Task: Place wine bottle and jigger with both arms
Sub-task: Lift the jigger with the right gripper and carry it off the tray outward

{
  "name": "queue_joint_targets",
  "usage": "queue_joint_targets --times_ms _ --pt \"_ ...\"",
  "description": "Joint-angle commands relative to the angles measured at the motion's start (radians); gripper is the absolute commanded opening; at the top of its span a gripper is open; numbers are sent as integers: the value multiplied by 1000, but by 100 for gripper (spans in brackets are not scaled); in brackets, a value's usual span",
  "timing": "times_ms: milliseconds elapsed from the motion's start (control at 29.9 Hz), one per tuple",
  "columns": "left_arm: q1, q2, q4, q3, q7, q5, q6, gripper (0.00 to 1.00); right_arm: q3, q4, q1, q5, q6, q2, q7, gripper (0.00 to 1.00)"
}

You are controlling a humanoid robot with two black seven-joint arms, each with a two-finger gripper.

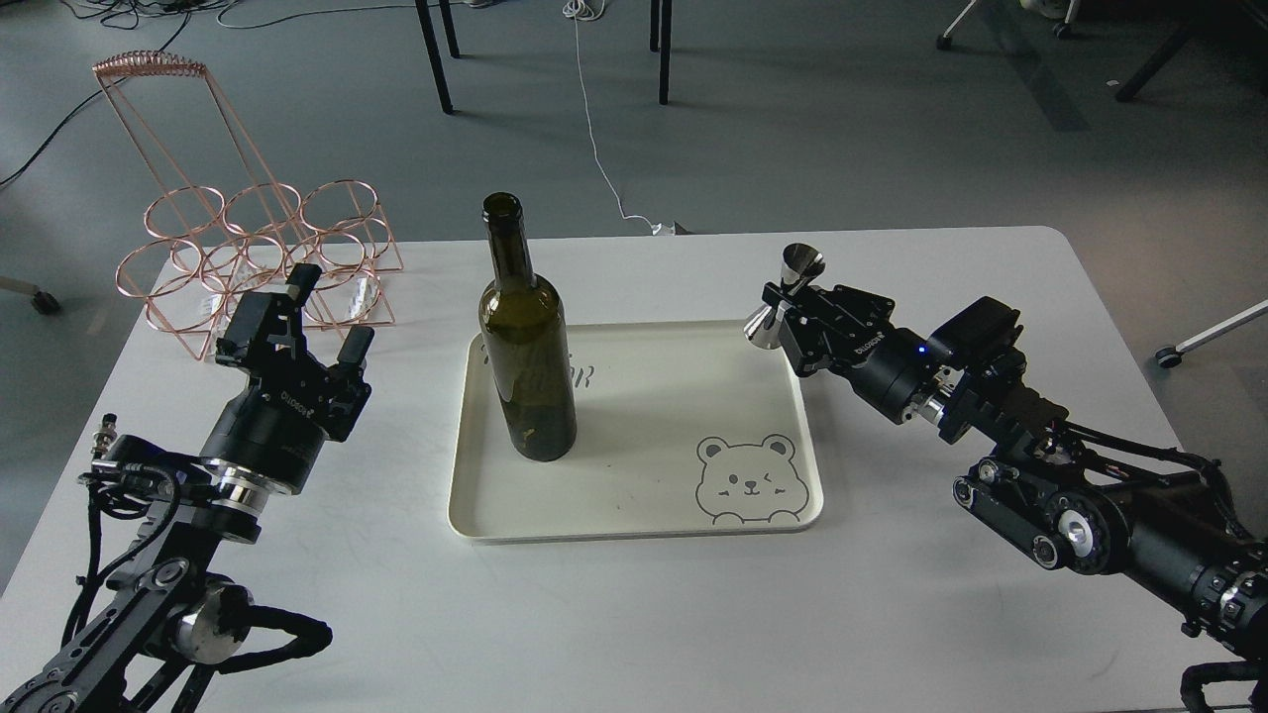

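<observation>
The dark olive-green wine bottle (525,337) stands upright on the left part of the cream tray (634,515). My right gripper (788,302) is shut on the silver jigger (788,294) at its waist and holds it tilted in the air above the tray's back right corner. My left gripper (322,317) is open and empty, over the table left of the tray and apart from the bottle.
A copper wire bottle rack (253,253) stands at the table's back left, just behind my left gripper. A bear drawing (748,480) marks the tray's front right. The white table (634,614) reaches to its edges at right and front.
</observation>
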Motion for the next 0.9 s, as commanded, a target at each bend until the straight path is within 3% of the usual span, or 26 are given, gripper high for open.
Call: queue_joint_targets --times_ms 0,301,870 --pt "-1 0 0 0 0 0 1 98 19 0 -15 61 0 -72 0 24" --pt "1 -6 0 2 0 0 -1 98 11 -9 -110 220 0 -198 0 24" --pt "-1 -9 0 2 0 0 -1 98 2 -101 -146 270 0 -187 0 25"
